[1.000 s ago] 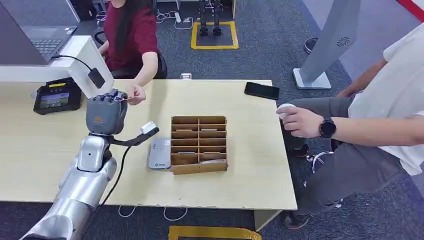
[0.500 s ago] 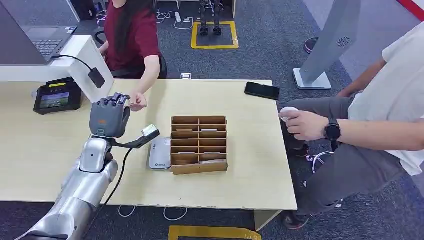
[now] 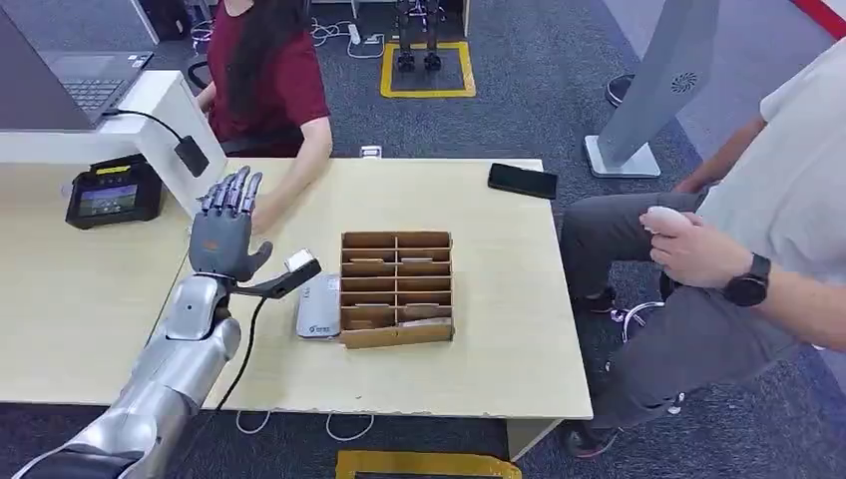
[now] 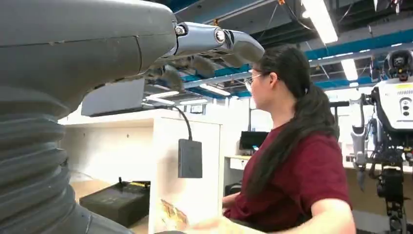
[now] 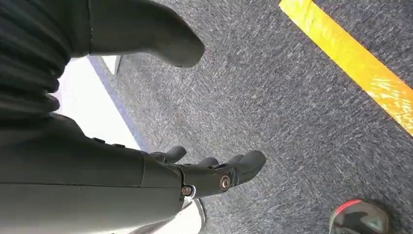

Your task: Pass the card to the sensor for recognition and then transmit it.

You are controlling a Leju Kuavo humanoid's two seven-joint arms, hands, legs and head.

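1. head view: the left hand (image 3: 227, 228) is raised above the tabletop (image 3: 499, 329) near its far left part, fingers straight and spread apart, holding nothing. just beyond it a person in a dark red top (image 3: 267, 75) sits at the far edge, with their hand (image 3: 261, 214) low behind the robot's fingers; whether the card is in it cannot be told here. the grey sensor (image 3: 319, 305) lies flat on the tabletop, touching the left side of the wooden card box (image 3: 397, 287), which sits near the middle and holds several cards in its compartments. a black phone (image 3: 523, 181) lies near the far right corner. a black payment terminal (image 3: 102, 192) stands by the far left edge. a second person in a white shirt (image 3: 788, 190) sits off the right edge, holding a small white object.

2. left wrist view: the left hand's fingers (image 4: 229, 41) reach out straight with nothing between them. the card (image 4: 171, 213), patterned in yellow and brown, is in the person's hand (image 4: 214, 225) just above the tabletop, apart from the robot's hand. a black adapter (image 4: 190, 158) hangs on its cable against a white partition.

3. right wrist view: the right hand (image 5: 204, 173) hangs over grey carpet (image 5: 292, 97) beside a yellow floor line (image 5: 355, 63), fingers loosely bent and apart, with nothing in them.
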